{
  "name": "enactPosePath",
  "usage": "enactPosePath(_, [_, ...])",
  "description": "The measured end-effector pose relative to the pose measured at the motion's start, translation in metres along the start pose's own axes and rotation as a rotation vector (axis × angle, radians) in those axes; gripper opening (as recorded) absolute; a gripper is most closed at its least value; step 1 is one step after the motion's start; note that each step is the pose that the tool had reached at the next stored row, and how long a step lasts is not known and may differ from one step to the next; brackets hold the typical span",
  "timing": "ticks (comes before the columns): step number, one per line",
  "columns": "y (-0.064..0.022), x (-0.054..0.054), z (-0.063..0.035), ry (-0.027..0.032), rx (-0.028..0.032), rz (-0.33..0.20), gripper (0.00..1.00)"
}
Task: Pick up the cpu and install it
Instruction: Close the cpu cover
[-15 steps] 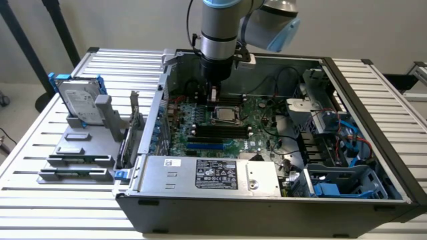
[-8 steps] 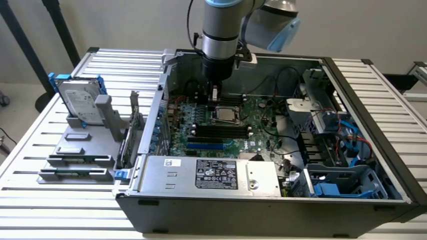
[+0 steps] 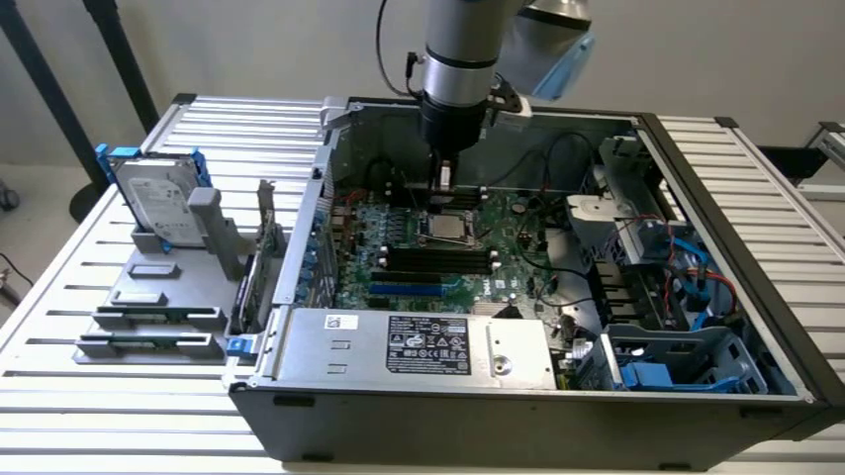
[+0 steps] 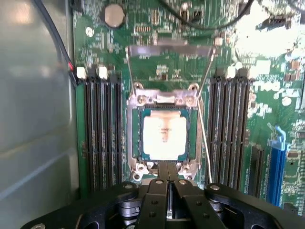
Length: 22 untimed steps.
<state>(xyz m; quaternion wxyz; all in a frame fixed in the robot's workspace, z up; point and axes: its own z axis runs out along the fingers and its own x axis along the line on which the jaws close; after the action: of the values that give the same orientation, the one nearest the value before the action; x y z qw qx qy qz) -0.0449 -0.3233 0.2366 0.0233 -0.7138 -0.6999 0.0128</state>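
Observation:
The cpu (image 4: 164, 135) is a silvery square plate with a thin greenish rim. It lies flat inside the metal socket frame (image 4: 138, 100) on the green motherboard. In the exterior view the cpu (image 3: 446, 230) sits in the middle of the board inside the open computer case (image 3: 528, 396). My gripper (image 3: 445, 185) hangs straight above the socket's far side, clear of the chip. In the wrist view my gripper (image 4: 167, 168) is shut, its black fingers pressed together with nothing between them, just off the socket's edge. The socket's wire-framed cover (image 4: 169, 50) stands raised.
Black memory slots (image 4: 101, 133) flank the socket on both sides. A power supply box (image 3: 410, 344) fills the case's near side, and cables and blue drive bays (image 3: 687, 366) crowd the exterior view's right. A hard drive in a blue bracket (image 3: 156, 203) and memory sticks (image 3: 152, 319) rest outside at the exterior view's left.

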Motion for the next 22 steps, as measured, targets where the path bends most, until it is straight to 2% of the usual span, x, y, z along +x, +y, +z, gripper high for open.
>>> enactPosePath(6, [0.0217, 0.001, -0.0149, -0.0002, 0.0017, 0.000, 0.11])
enactPosePath(13, [0.0528, 0.001, -0.0256, -0.0001, 0.0017, -0.001, 0.11])
enactPosePath(22, [0.0867, 0.002, -0.0392, -0.0002, 0.0017, -0.003, 0.11])
